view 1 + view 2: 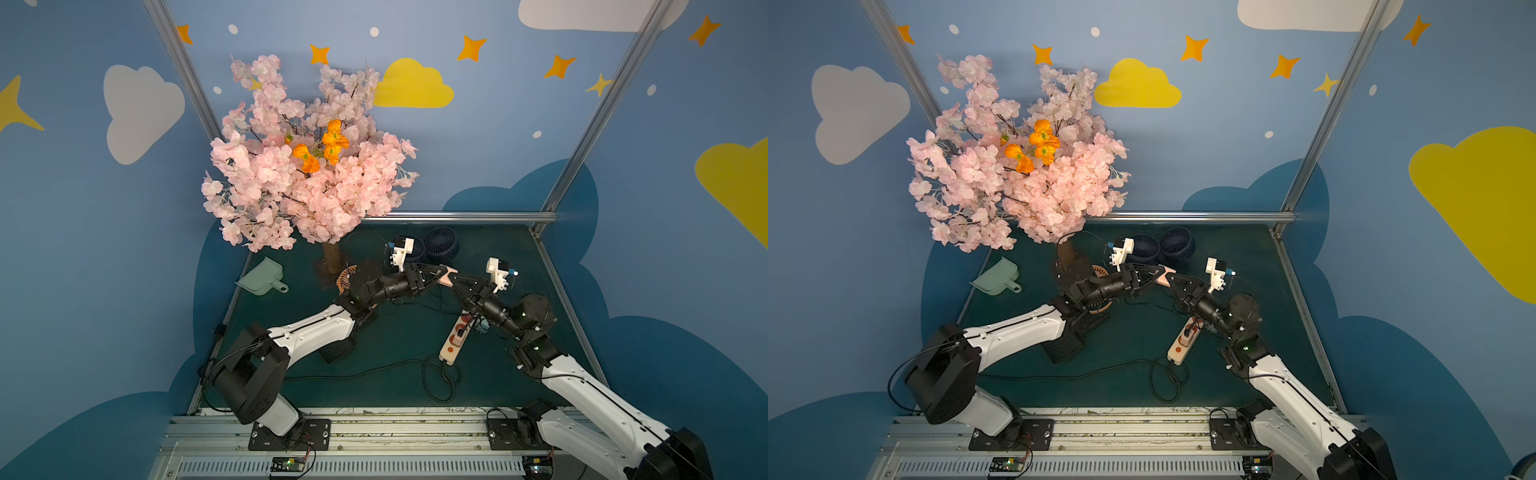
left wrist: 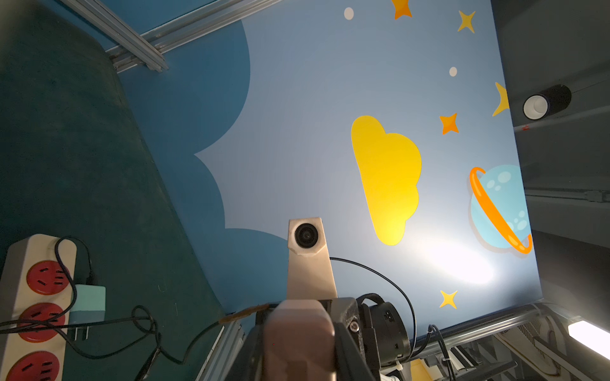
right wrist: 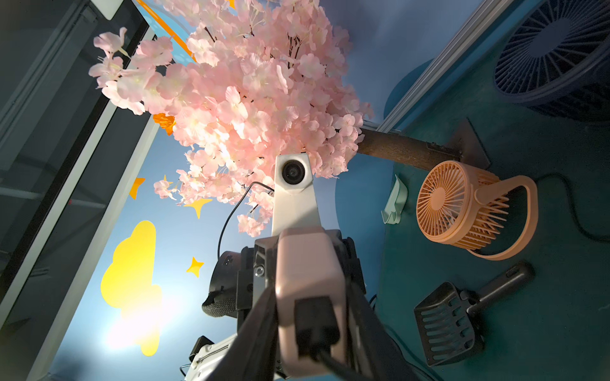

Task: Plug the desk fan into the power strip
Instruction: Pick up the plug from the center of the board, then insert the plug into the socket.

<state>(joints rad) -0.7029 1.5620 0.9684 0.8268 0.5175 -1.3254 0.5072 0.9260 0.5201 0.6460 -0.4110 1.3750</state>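
Mid-frame in a top view, the left gripper (image 1: 440, 273) and right gripper (image 1: 454, 281) both clamp one pink plug (image 1: 448, 276), with the power strip (image 1: 453, 340) lower in the frame.

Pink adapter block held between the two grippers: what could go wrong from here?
1. The pink adapter block hangs in the air between the left gripper and the right gripper; if either releases too early, it may fall.
2. Its black cable trails toward loose cords lying by the long cream power strip with red sockets; pulling could snag them or drag the strip.
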